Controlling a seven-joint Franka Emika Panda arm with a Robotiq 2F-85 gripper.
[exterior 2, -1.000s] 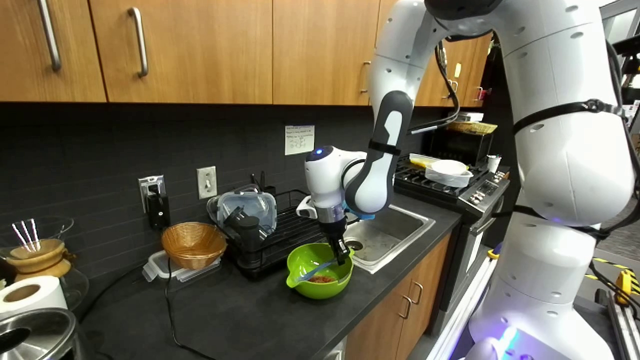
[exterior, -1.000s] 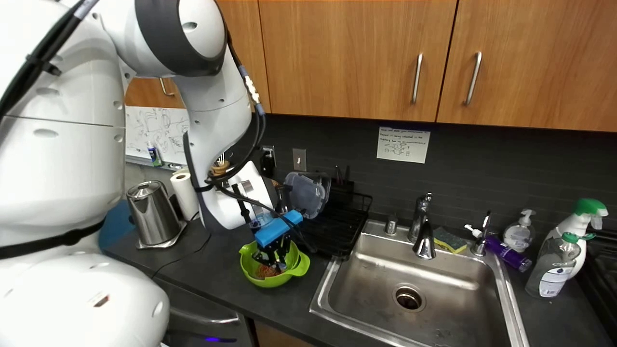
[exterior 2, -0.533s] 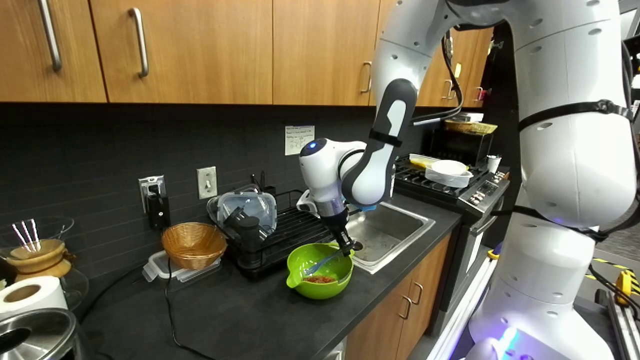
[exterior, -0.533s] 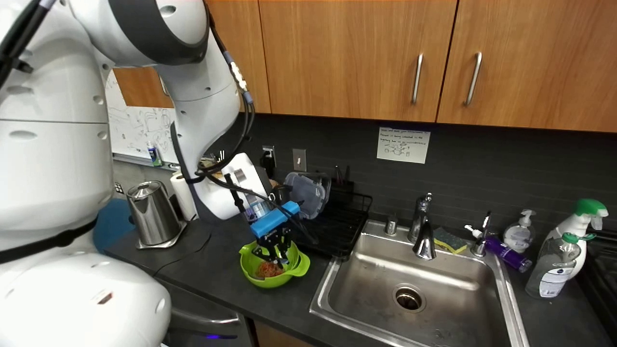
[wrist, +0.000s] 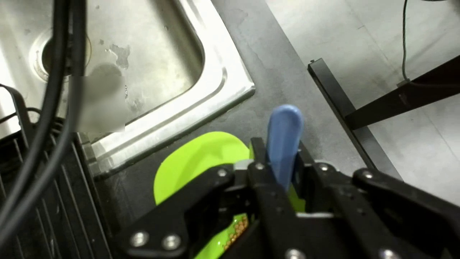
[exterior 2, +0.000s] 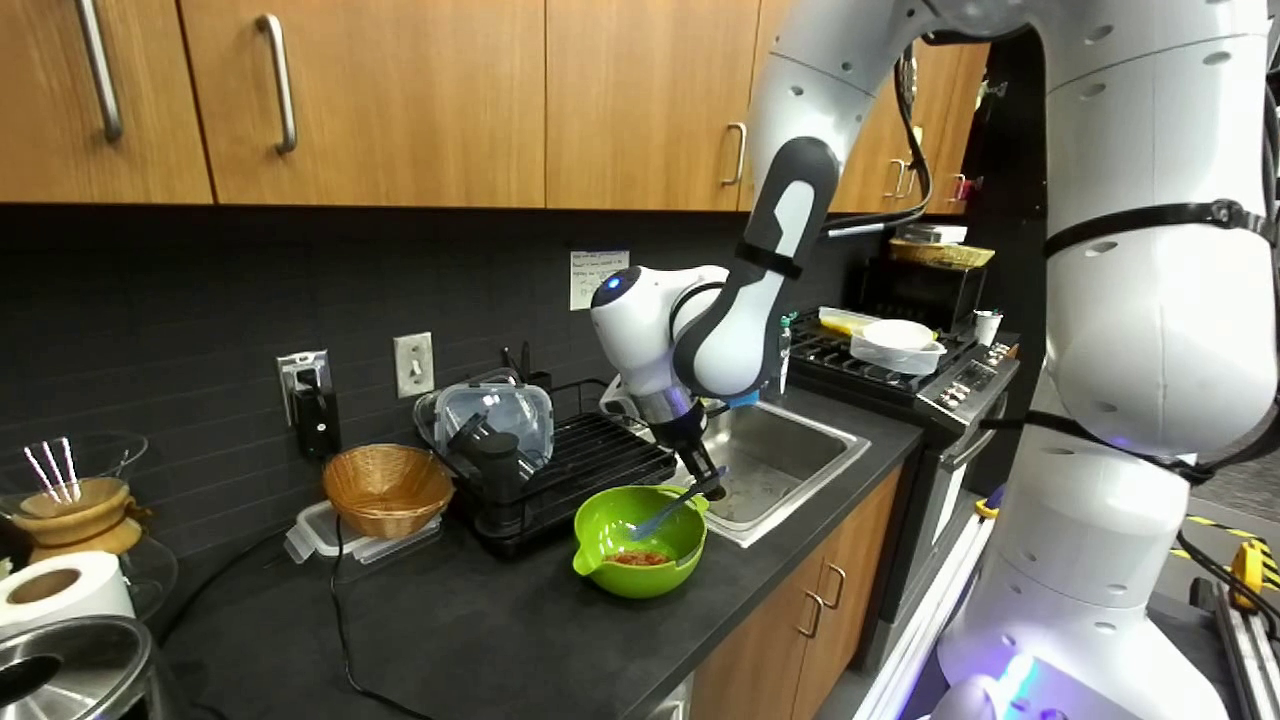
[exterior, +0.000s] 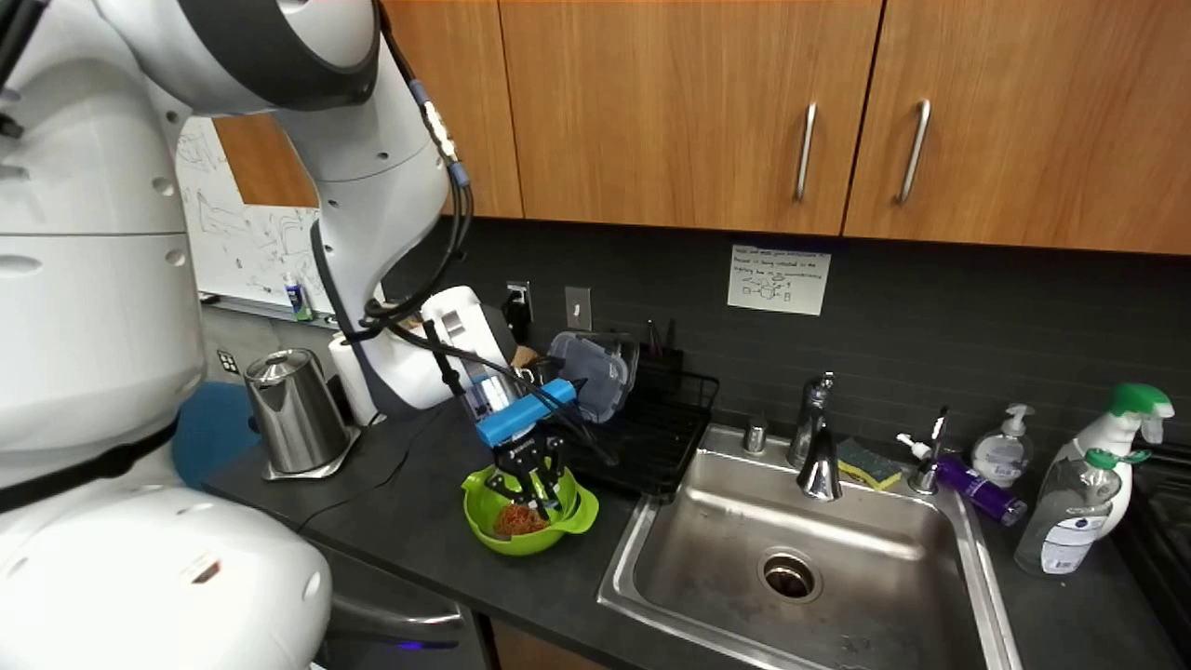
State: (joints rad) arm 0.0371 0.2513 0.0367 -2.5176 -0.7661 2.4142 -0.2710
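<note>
My gripper [wrist: 280, 149] is shut on the handle of a blue utensil [wrist: 285, 126], whose end sticks up between the fingers in the wrist view. In an exterior view the utensil [exterior 2: 660, 518] slants down from the gripper [exterior 2: 712, 485] into a green bowl [exterior 2: 640, 588]. Small reddish-brown grains [exterior 2: 640, 558] lie in the bottom of the bowl. The gripper stands over the bowl's sink-side rim. Whether the utensil's lower end touches the bowl or the grains, I cannot tell. In the wrist view the fingers hide most of the bowl [wrist: 201, 158].
Beside the bowl are a steel sink [exterior: 623, 577] and a black dish rack [exterior: 670, 465] holding a clear container. A wicker basket [exterior 2: 388, 490], a kettle [exterior: 296, 409] and a paper roll stand farther along the counter. Soap and spray bottles [exterior: 1070, 512] are past the sink.
My gripper has risen and tilted, moving toward the sink with the utensil still held. The utensil has lifted away from the grains. The bowl stays in place.
</note>
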